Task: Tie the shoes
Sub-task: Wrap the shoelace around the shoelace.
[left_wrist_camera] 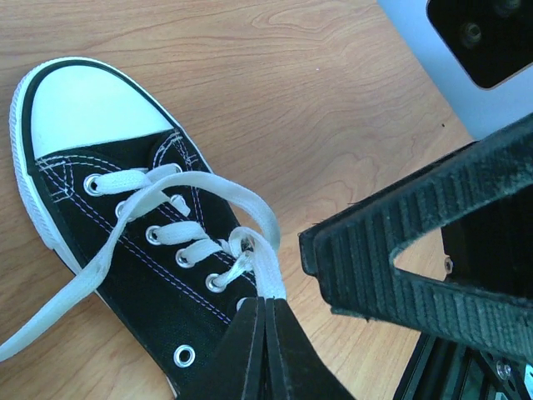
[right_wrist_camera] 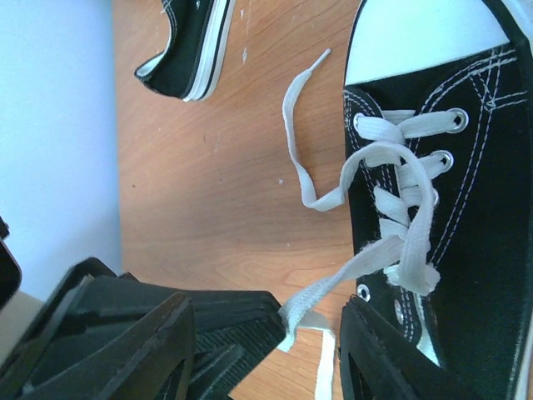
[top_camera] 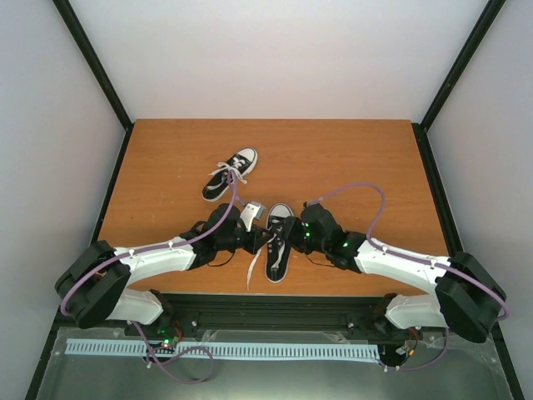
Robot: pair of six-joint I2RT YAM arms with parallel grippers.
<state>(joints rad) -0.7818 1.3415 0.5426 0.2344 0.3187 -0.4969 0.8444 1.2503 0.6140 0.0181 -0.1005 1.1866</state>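
The near shoe sits at the middle of the near edge of the table, long axis front to back, toe cap away from the arms; the far shoe lies slanted further back, left of centre. The left gripper is pinched together on a lace strand on its left. The right gripper has jaws apart around the other strand, which runs from the eyelets into its gap, seemingly not yet clamped.
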